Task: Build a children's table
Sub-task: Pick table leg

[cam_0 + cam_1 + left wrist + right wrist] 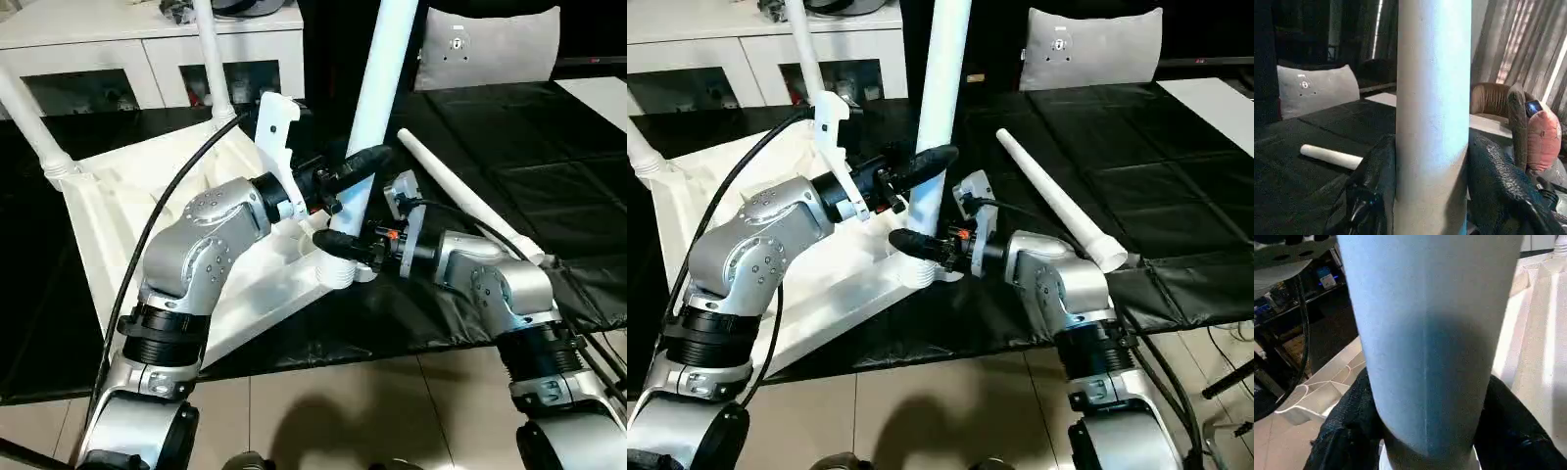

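On the black mat (549,176), leftmost, the ribbed white plastic tabletop (118,211) lies underside up with three tapered legs (24,122) socketed. Left gripper (343,186) and right gripper (345,253) both pinch the smooth upright leg (377,88) at the near corner socket. Rightward, a loose leg (460,196) lies beside them, a grey cushion (490,44) behind.

White plastic rectangular tabletop (118,211) lies underside up on black mat. Three white tapered tubular legs stand in corner sockets (nearest one (377,93) upright); fourth white leg (1048,201) lies loose beside.
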Available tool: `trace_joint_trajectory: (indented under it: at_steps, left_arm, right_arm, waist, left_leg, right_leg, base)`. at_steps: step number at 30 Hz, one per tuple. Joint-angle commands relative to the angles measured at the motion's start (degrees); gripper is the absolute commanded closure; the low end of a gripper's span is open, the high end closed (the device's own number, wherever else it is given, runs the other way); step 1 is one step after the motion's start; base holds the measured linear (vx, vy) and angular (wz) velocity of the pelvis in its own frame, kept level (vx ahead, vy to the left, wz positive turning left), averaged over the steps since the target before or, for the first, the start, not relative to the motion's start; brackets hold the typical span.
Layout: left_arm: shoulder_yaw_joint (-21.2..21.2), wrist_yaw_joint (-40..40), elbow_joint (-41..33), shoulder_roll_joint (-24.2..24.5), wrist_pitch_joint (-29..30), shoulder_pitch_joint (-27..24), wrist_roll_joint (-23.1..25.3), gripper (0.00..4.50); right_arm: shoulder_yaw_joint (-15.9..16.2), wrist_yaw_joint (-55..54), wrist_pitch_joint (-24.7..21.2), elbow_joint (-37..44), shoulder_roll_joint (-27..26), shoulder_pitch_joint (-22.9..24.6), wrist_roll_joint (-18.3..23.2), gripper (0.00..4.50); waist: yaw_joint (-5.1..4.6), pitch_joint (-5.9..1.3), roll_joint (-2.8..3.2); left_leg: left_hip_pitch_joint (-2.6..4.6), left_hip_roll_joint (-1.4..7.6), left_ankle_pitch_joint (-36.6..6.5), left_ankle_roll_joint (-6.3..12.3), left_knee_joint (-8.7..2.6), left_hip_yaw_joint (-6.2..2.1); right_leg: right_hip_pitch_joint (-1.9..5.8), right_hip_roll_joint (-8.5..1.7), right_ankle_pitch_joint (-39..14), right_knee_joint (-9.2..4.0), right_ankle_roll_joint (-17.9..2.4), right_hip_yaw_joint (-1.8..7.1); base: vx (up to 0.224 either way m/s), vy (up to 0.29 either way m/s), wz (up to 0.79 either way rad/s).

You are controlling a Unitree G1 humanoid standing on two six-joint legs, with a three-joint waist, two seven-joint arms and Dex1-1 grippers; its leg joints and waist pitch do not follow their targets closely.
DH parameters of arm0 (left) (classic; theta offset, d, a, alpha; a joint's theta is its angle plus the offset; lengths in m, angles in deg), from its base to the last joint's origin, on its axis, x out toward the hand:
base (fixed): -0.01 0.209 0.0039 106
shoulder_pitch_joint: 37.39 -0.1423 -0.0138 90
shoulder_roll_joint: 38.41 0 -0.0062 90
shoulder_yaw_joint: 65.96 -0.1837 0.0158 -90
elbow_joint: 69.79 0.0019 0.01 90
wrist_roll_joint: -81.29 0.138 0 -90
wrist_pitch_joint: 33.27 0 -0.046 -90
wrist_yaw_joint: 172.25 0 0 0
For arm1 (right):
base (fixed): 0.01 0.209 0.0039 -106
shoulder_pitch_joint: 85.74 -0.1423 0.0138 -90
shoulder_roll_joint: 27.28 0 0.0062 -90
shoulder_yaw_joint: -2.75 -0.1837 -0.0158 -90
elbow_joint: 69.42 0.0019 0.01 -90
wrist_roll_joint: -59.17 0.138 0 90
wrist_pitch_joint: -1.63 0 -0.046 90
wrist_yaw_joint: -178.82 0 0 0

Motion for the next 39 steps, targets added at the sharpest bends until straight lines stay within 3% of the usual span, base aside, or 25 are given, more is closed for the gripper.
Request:
trace_joint_trajectory:
  at_steps: [1, 3, 7, 8, 9, 11, 13, 18, 21, 22, 23, 27, 29, 30, 35, 38, 39]
  left_arm:
    - [-0.05, -0.29, -0.35, 0.17, -0.09, 0.41, 0.24, 2.71]
    - [0.11, -0.07, -0.32, 0.12, 0.29, 0.39, 0.09, 2.71]
    - [0.67, 0.65, -0.33, -0.45, 2.01, 0.65, -0.93, 2.71]
    - [0.97, 0.90, -0.39, -0.72, 2.59, 0.74, -1.45, 2.15]
    - [0.69, 0.50, -0.93, -0.58, 3.32, 0.81, -1.83, 2.01]
    - [0.43, 0.15, -1.33, -0.43, 3.76, 0.83, -2.02, 2.01]
    - [-0.94, -2.57, -4.72, -0.69, 5.53, -0.13, -4.50, 1.74]
    - [-1.35, -3.60, -7.76, -2.31, 6.73, -1.21, -6.99, 1.35]
    - [-0.50, -2.84, -7.95, -3.07, 6.35, -1.24, -7.39, 1.22]
    - [-0.04, -2.41, -7.64, -2.98, 6.12, -1.18, -7.17, 1.22]
    - [0.60, -1.97, -7.27, -2.18, 5.82, -1.33, -6.51, 1.22]
    - [0.66, -1.42, -7.73, 1.39, 7.45, -3.07, -4.82, 1.22]
    - [-1.22, -1.74, -8.48, 3.76, 8.31, -4.37, -2.77, 1.22]
    - [-4.67, -2.35, -9.22, 6.33, 9.57, -6.04, -0.33, 1.22]
    - [-9.75, -2.64, -9.30, 8.96, 10.50, -7.88, 3.05, 1.22]
    - [-15.92, -0.81, -7.03, 11.95, 11.44, -9.52, 8.61, 1.22]
    - [-17.33, -0.20, -6.23, 12.67, 11.13, -9.84, 10.69, 1.50]
  right_arm:
    - [-1.10, -2.12, -0.38, -1.21, -0.09, -0.80, -0.59, 2.48]
    - [-1.33, -3.88, -1.16, -1.57, -0.26, -0.76, -1.06, 2.52]
    - [-2.05, -5.87, 3.34, -1.39, -1.58, -0.29, -2.20, 2.56]
    - [-1.81, -6.52, 3.42, -1.65, -1.60, -0.46, -2.75, 2.56]
    - [-1.48, -7.70, 2.78, -2.32, -1.46, -0.94, -3.64, 2.58]
    - [-1.32, -8.52, 2.24, -2.78, -1.38, -1.28, -4.14, 2.58]
    - [-2.15, -9.44, 2.81, -3.50, -2.05, -1.83, -3.86, 2.59]
    - [-2.80, -11.59, 3.88, -4.46, -2.78, -1.82, -4.49, 2.61]
    - [-3.72, -14.06, 4.70, -4.72, -2.82, -1.45, -5.15, 2.61]
    - [-4.50, -14.84, 6.34, -4.84, -3.04, -1.22, -5.12, 2.61]
    - [-5.73, -17.03, 4.99, -4.95, -2.41, -1.23, -5.30, 2.61]
    - [-7.48, -18.71, 4.26, -2.69, 0.02, 0.08, -6.05, 2.61]
    - [-8.37, -19.32, 4.78, -1.33, 0.80, 0.95, -6.21, 2.61]
    - [-9.34, -20.96, 4.78, -0.10, 1.33, 2.02, -6.53, 2.61]
    - [-9.94, -23.34, 5.09, 0.98, 1.62, 3.52, -7.29, 2.61]
    - [-9.38, -24.97, 4.56, 3.85, 2.01, 6.01, -8.47, 2.61]
    - [-8.93, -25.34, 4.00, 4.81, 2.17, 6.64, -9.14, 2.61]
  waist:
    - [0.17, -4.58, -0.77]
    - [0.09, -4.53, -0.77]
    - [0.09, -4.53, -0.62]
    - [0.08, -4.54, -0.61]
    - [0.05, -4.54, -0.45]
    - [0.00, -4.52, -0.50]
    - [0.13, -4.63, -0.37]
    - [-0.02, -4.51, -0.56]
    - [-0.14, -4.30, -0.69]
    - [-0.25, -4.23, -0.64]
    - [-0.36, -4.24, -0.59]
    - [-0.50, -4.22, -0.37]
    - [-0.47, -4.44, -0.22]
    - [-0.48, -4.47, -0.28]
    - [-0.42, -4.62, -0.10]
    - [-0.42, -4.26, 0.05]
    - [-0.54, -4.33, -0.02]
  left_leg:
    - [0.32, 1.64, -6.63, 2.15, -3.73, -0.38]
    - [0.34, 1.58, -7.01, 2.02, -3.76, -0.36]
    - [0.40, 1.65, -7.30, 1.71, -3.80, -0.38]
    - [0.43, 1.63, -7.18, 1.59, -3.79, -0.35]
    - [0.43, 1.66, -7.20, 1.48, -3.81, -0.41]
    - [0.46, 1.61, -7.14, 1.26, -3.87, -0.41]
    - [0.61, 1.58, -7.06, 1.11, -3.77, -0.36]
    - [0.25, 1.58, -6.75, 1.65, -3.78, -0.26]
    - [0.26, 1.44, -8.16, 1.52, -3.86, -0.23]
    - [0.26, 1.43, -8.84, 1.17, -3.95, -0.26]
    - [0.46, 1.44, -9.37, 0.82, -3.95, -0.27]
    - [0.71, 1.40, -9.75, 0.17, -4.06, -0.28]
    - [0.66, 1.43, -8.71, 0.38, -4.03, -0.31]
    - [0.65, 1.42, -8.51, 0.59, -4.01, -0.33]
    - [0.58, 1.37, -7.51, 0.76, -3.84, -0.17]
    - [0.79, 1.40, -10.04, 0.55, -4.08, -0.21]
    - [0.64, 1.31, -9.71, 0.14, -4.19, -0.33]
  right_leg:
    - [3.82, -3.30, -14.45, -4.10, -9.88, 2.21]
    - [3.81, -3.31, -15.27, -4.18, -9.66, 2.21]
    - [3.70, -3.34, -15.64, -4.20, -9.43, 2.21]
    - [3.69, -3.31, -15.33, -4.19, -9.53, 2.21]
    - [3.70, -3.27, -15.07, -4.05, -9.62, 2.20]
    - [3.71, -3.29, -14.94, -4.00, -9.85, 2.22]
    - [3.68, -3.39, -14.51, -4.02, -10.33, 2.29]
    - [3.88, -3.20, -12.17, -3.82, -11.56, 2.29]
    - [3.96, -3.27, -16.02, -4.33, -10.32, 2.23]
    - [3.93, -3.26, -18.55, -4.56, -9.10, 2.14]
    - [3.76, -3.22, -20.08, -4.76, -8.27, 2.15]
    - [3.57, -2.78, -19.59, -4.72, -7.08, 2.18]
    - [3.59, -2.74, -17.07, -4.39, -7.51, 2.25]
    - [3.64, -2.76, -16.37, -4.31, -7.73, 2.22]
    - [3.63, -2.87, -14.05, -4.07, -9.42, 2.29]
    - [3.42, -2.84, -18.03, -4.58, -7.85, 2.29]
    - [3.53, -2.67, -18.07, -4.54, -6.92, 2.28]
  base:
    - [0.000, 0.000, 0.00]
    - [0.000, 0.000, 0.00]
    - [0.000, 0.000, 0.00]
    - [0.000, 0.000, 0.00]
    - [0.000, 0.000, 0.00]
    - [0.000, 0.000, 0.00]
    - [0.000, 0.000, 0.00]
    - [0.000, 0.000, 0.00]
    - [0.000, 0.000, 0.00]
    - [0.000, 0.000, 0.00]
    - [0.000, 0.000, 0.00]
    - [0.000, 0.000, 0.00]
    - [0.000, 0.000, 0.00]
    - [0.000, 0.000, 0.00]
    - [0.000, 0.000, 0.00]
    - [0.000, 0.000, 0.00]
    - [0.000, 0.000, 0.00]
